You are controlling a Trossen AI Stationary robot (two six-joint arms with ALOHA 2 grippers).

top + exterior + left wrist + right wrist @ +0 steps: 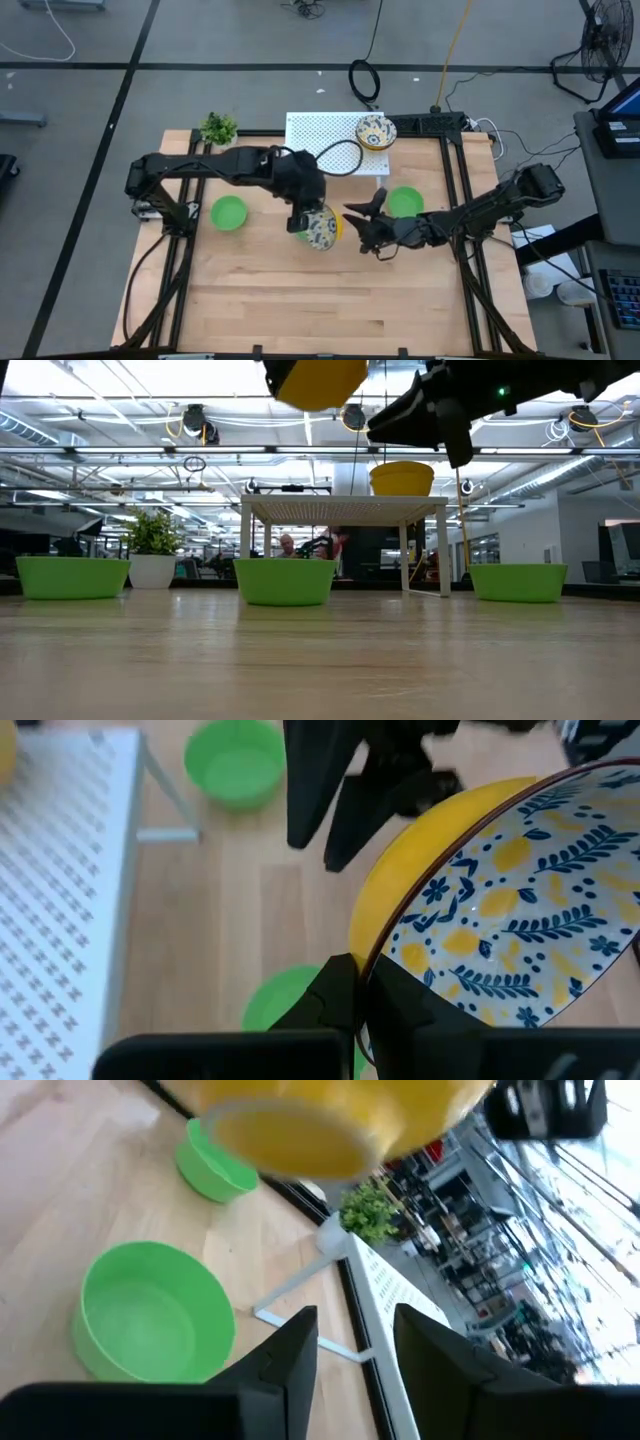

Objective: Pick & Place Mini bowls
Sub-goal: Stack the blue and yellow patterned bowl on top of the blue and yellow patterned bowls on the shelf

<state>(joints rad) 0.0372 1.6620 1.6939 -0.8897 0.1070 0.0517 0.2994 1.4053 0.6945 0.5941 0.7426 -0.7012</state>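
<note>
High view: a yellow floral bowl (323, 229) hangs above the middle of the table (300, 310), pinched at its rim by the left gripper (306, 222).
Held bowl, tilt: in the left wrist view the bowl (500, 920) is tipped on edge, its patterned inside turned sideways and partly up, not level; being round, it has no long axis, so the rim plane is what counts.
Left fingers: clenched on the bowl's rim, one finger (325, 1005) on the yellow outside, the other on the patterned inside.
Beneath it: a green bowl (303, 235) sits on the wood almost directly below, mostly hidden from above; the low view shows it (285, 581) resting flat.
Right gripper: (366, 222) just beside the held bowl on its right, raised off the table; in the right wrist view its fingers (290, 1355) stand apart with nothing between them, and the bowl's yellow underside (300, 1120) lies ahead of and above them.
Nearer arm: the left holds the bowl; the right is close enough to take it, which I judge a possible handover.
Other bowls: a green one (228, 212) at the left, another (405, 201) at the right, a second floral bowl (376, 131) on the white rack (320, 135).
Risk: I judge the tilted rim grip could slip.
</note>
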